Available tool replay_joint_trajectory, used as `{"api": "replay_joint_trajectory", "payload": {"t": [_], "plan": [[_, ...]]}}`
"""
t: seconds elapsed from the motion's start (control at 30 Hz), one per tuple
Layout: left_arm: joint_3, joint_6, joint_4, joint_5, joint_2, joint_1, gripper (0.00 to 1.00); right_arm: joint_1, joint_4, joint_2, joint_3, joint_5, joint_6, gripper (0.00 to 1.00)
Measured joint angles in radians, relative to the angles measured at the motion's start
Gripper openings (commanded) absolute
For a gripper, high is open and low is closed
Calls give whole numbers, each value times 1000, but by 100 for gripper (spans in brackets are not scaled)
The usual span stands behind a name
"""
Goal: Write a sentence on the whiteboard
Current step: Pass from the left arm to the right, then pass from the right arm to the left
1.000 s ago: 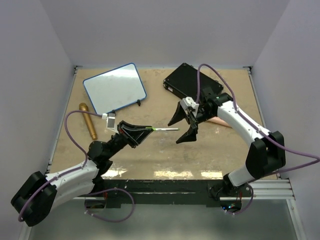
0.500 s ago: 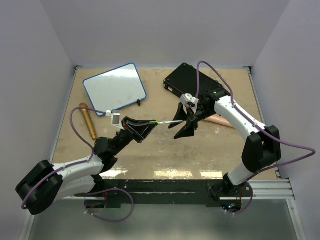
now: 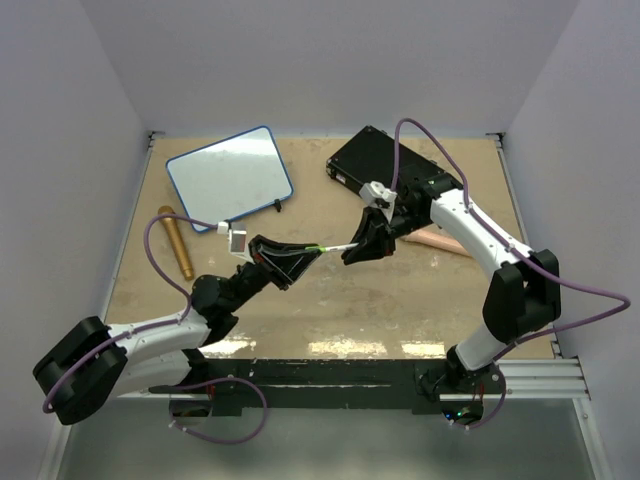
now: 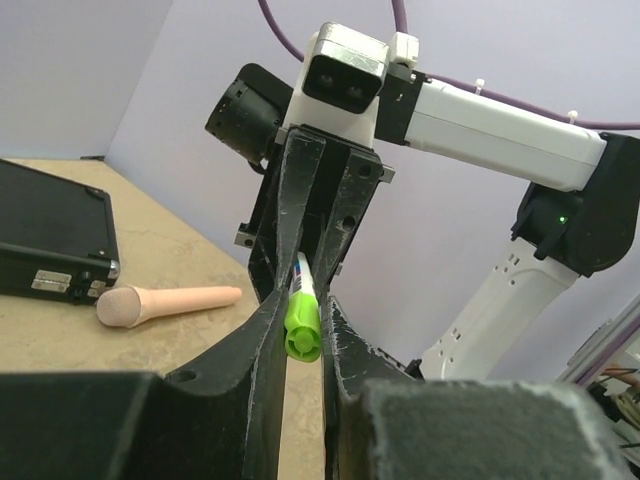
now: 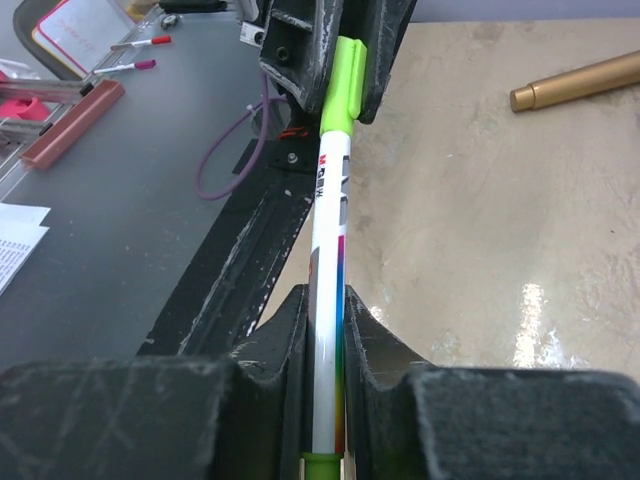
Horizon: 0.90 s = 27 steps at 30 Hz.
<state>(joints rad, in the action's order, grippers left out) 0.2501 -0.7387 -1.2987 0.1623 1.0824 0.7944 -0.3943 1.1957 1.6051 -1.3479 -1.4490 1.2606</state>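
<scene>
The whiteboard [image 3: 228,177], white with a thin blue rim, lies flat at the back left, and its face looks plain white. The sentence is not in view. Above the table's middle, a marker [image 3: 335,247] with a white barrel [image 5: 328,260] and a green cap [image 4: 303,325] is held level between both arms. My left gripper [image 3: 308,254] is shut on the cap end [image 5: 342,85]. From the right, my right gripper [image 3: 356,249] is shut on the barrel. Both grippers are well clear of the whiteboard.
A black case [image 3: 378,165] lies at the back right, behind the right arm. A pink rod [image 3: 440,242] lies under the right forearm. A gold cylinder [image 3: 177,242] lies at the left, in front of the whiteboard. A small dark piece [image 3: 276,207] sits by the board's near corner.
My right gripper stayed nearly in place and closed from wide open onto the marker's barrel. The left arm lifted slightly and pushed the marker toward it, still gripping the cap.
</scene>
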Motion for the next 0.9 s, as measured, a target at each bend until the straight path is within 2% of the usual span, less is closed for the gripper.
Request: {"api": "replay_joint_trajectory", "payload": {"t": [0.1, 0.2, 0.37, 0.47, 0.57, 0.67, 0.77, 0.9], "plan": [[0, 23, 47, -4, -29, 0, 73, -4, -41, -10, 1, 6, -44, 0], [3, 75, 172, -16, -121, -9, 83, -11, -138, -70, 36, 47, -146, 0], [105, 217, 511, 9, -297, -12, 85, -13, -376, -254, 171, 169, -353, 0], [214, 299, 683, 48, -315, -13, 85, -13, -436, -316, 200, 225, -398, 0], [298, 362, 804, 118, -271, -14, 85, -17, -457, -325, 200, 256, -395, 0], [349, 393, 872, 198, -176, -14, 77, -20, -451, -314, 200, 285, -383, 0], [363, 397, 921, 256, -82, -14, 70, -23, -453, -318, 200, 306, -379, 0], [370, 391, 956, 306, -19, -14, 68, -25, -459, -330, 212, 316, -379, 0]]}}
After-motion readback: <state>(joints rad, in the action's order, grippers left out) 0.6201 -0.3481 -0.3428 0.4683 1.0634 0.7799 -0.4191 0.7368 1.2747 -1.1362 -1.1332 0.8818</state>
